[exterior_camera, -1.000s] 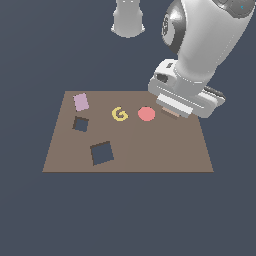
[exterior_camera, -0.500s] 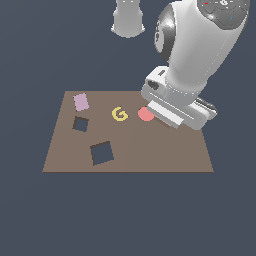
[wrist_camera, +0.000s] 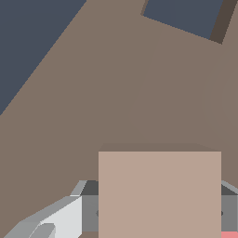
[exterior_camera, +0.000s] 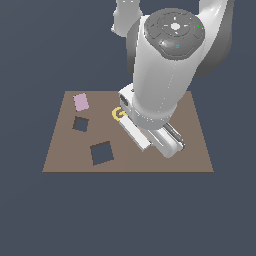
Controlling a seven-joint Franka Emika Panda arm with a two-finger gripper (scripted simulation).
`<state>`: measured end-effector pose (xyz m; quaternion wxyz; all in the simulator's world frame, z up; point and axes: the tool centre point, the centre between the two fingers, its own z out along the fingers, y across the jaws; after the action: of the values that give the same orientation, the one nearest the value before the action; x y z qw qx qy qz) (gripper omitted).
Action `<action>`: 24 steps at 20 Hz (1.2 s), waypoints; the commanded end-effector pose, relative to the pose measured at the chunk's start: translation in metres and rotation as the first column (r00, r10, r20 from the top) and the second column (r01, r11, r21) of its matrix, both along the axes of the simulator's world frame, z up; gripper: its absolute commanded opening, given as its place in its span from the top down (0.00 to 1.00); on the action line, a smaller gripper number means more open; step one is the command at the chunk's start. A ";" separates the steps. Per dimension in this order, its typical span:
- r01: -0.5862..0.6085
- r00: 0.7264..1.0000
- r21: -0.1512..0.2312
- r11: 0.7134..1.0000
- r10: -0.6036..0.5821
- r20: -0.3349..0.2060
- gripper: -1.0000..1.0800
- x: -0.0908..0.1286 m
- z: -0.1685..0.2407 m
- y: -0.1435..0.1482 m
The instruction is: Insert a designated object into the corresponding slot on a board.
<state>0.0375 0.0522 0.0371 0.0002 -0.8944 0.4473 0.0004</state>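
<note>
- Two dark square holes are cut in the brown board (exterior_camera: 60,155); the bigger, tilted one is taken as the slot (exterior_camera: 102,153), with the smaller hole (exterior_camera: 80,123) just beyond it and a lilac block (exterior_camera: 81,102) farther on at the board's far corner.
- Seen from the wrist, the tan block (wrist_camera: 159,193) is framed on both sides by the grey parts of the end effector (wrist_camera: 158,214); it is judged to be clenched on the block, though the contact itself is not shown.
- From the exterior view the block is hidden by the arm, which hangs over the board's middle, on the exterior view's right of the slot.
- A yellow ring mark (exterior_camera: 118,114) can be made out beside the arm; a sliver of red (wrist_camera: 229,234) is seen at the block's edge in the wrist view.
- For the step in hand, the block should be carried over the slot and turned until its edges match the slot's tilt before being lowered; a corner caught on the rim is the likely failure.
- Plain dark blue-grey ground is all that is shown around the board; no counter edge or room feature can be told.
</note>
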 end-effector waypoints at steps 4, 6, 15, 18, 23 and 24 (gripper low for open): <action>0.147 0.989 0.000 0.989 -0.147 0.001 1.00 0.030 0.002 -0.054; 0.191 0.982 0.000 0.982 -0.191 0.001 1.00 0.038 0.002 -0.071; 0.317 0.948 0.000 0.948 -0.317 0.000 1.00 0.054 0.004 -0.123; 0.334 0.943 0.000 0.943 -0.334 0.000 1.00 0.056 0.004 -0.130; 0.334 0.943 -0.001 0.943 -0.334 0.000 1.00 0.055 0.002 -0.130; 0.335 0.942 -0.001 0.942 -0.335 0.000 1.00 0.055 0.000 -0.131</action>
<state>0.0927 -0.0783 0.0387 -0.0002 -0.8055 0.5926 0.0003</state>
